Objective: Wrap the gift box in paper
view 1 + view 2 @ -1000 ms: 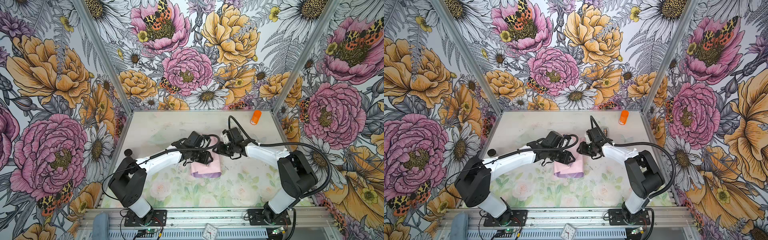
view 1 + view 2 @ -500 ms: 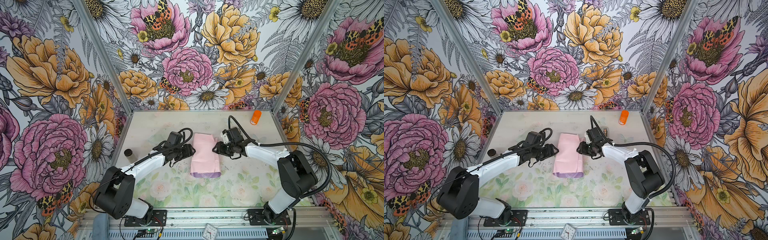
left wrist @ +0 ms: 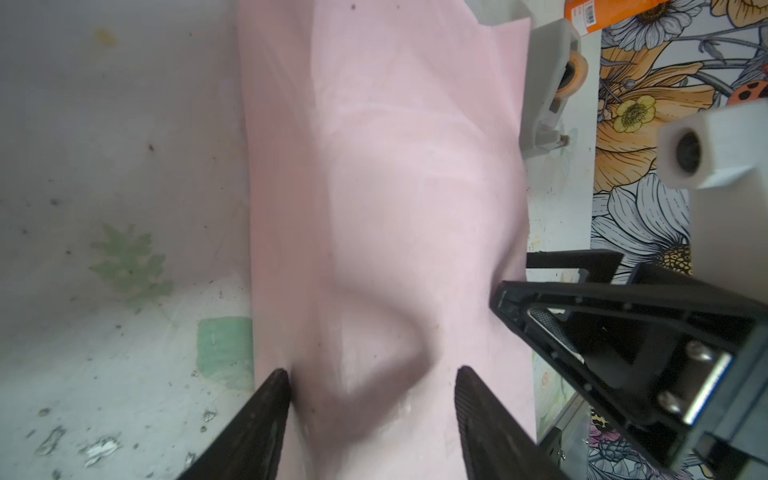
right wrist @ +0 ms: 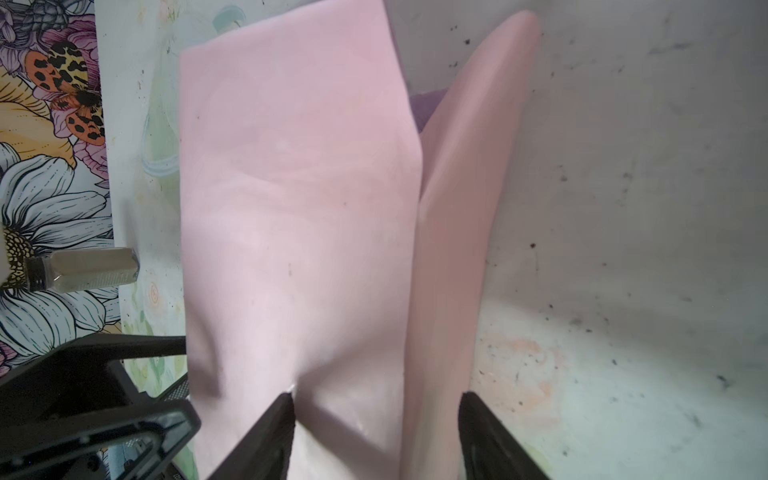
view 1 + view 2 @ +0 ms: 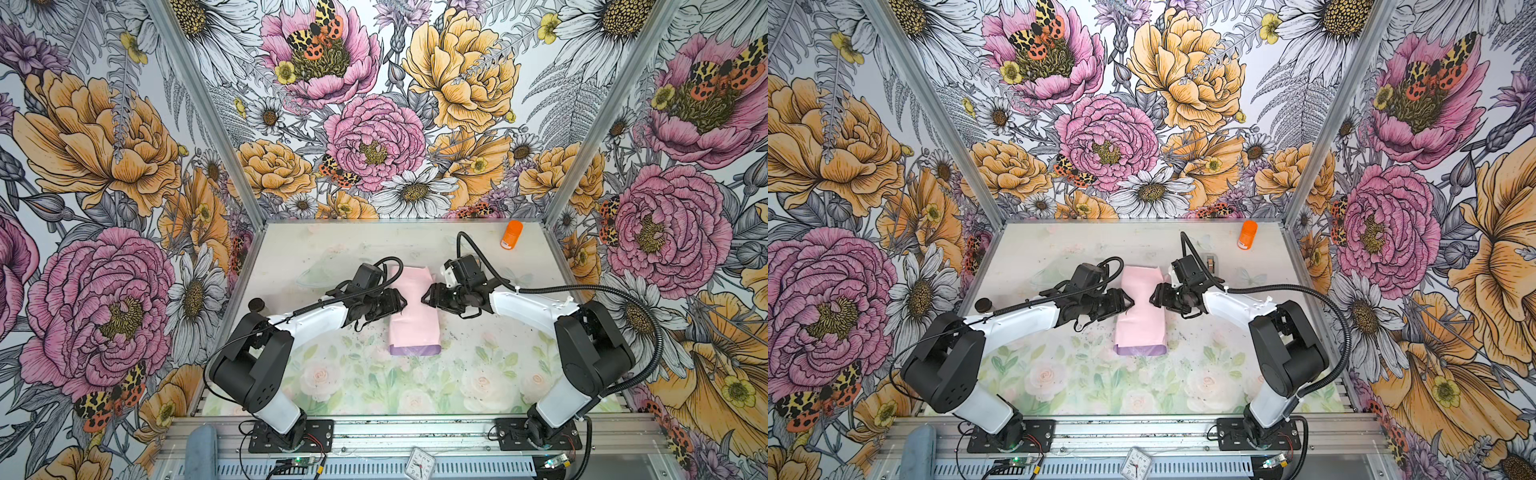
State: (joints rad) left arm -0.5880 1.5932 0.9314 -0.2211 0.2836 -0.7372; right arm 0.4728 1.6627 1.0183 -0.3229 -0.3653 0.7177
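Now | left claw apart | right claw apart | both touching paper

Each arm is built from glossy white link shells, on the left arm and the right arm alike, joined by matte black rounded joint housings. You will find each arm bolted to a flat black base plate. A thick ribbed black cable conduit runs along the right arm; a slimmer ribbed black cable follows the left. The left gripper and right gripper carry tapered black fingers. Note the silver screw heads and the white block-shaped wrist camera housing.
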